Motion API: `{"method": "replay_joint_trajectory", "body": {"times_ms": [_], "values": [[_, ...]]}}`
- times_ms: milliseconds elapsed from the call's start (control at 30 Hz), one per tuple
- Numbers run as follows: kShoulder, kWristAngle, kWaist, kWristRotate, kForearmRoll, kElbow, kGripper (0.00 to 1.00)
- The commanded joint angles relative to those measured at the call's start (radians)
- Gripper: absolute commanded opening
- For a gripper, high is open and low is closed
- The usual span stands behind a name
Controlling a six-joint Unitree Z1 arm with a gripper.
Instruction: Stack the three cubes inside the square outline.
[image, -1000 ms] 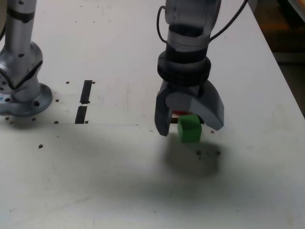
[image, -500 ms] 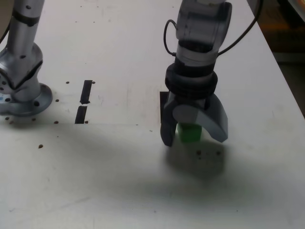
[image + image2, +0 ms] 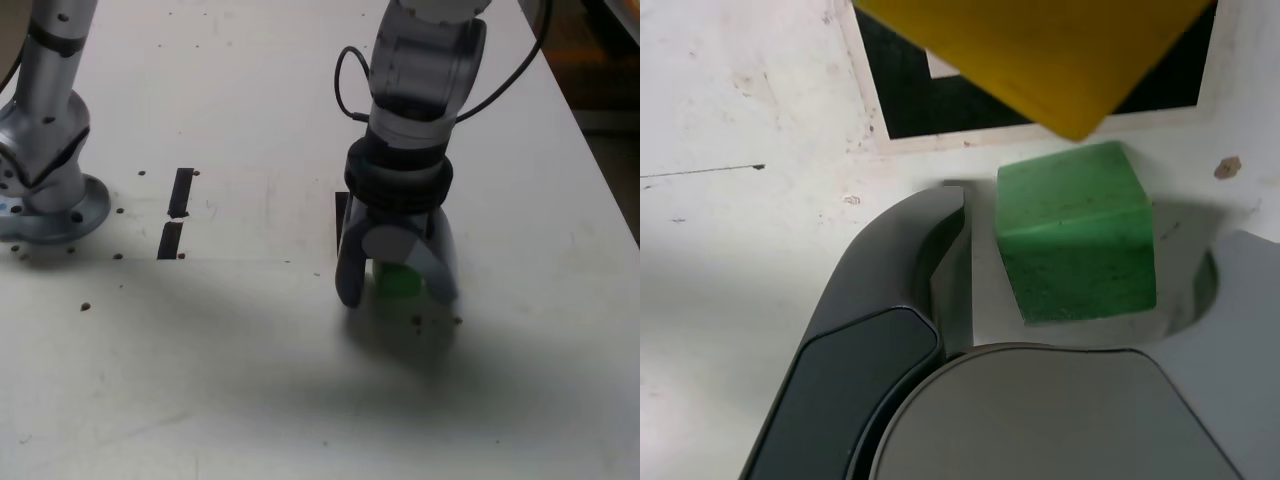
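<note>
Two cubes show clearly at this moment. We find the green cube (image 3: 1077,232) resting on the white surface (image 3: 250,380), between the two fingers of the pincer (image 3: 396,288). In the wrist view the dark finger (image 3: 940,260) stands just beside one face of the green cube with a thin gap visible; the opposite finger sits near the other face, and we cannot tell whether it touches. We therefore record the jaws as partly drawn in around the green cube, with a firm clamp not confirmed.

The yellow cube (image 3: 1040,50) fills the edge of the wrist view just beyond the green cube, and its lower corner overlaps the square outline (image 3: 902,110). We see the outline's black frame and a small patch of its white centre beside the yellow cube. The green cube lies outside the outline, close to its near edge. We cannot make out a red cube in either view.

In the exterior view the pincer points down at the surface. Two short black bars (image 3: 176,212) lie close together toward the exterior view's left, near a metal base (image 3: 45,190).
</note>
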Motion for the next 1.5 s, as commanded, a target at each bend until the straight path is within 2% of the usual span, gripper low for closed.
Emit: {"method": "replay_joint_trajectory", "body": {"times_ms": [0,167,367,600,767,1100,1267,1467], "values": [[0.003,0.011,-0.002,-0.012,-0.011,0.001,0.52],[0.001,0.032,-0.002,-0.03,-0.056,0.006,0.33],[-0.001,0.023,-0.006,-0.033,-0.081,0.025,0.3],[-0.036,0.028,-0.037,-0.051,-0.061,0.031,0.26],[-0.089,0.05,-0.088,-0.059,0.019,-0.012,0.26],[-0.202,0.132,-0.144,-0.054,0.287,-0.176,0.26],[-0.258,0.153,-0.099,0.009,0.338,-0.213,0.27],[-0.28,0.134,0.004,0.147,0.356,-0.213,0.3]]}}
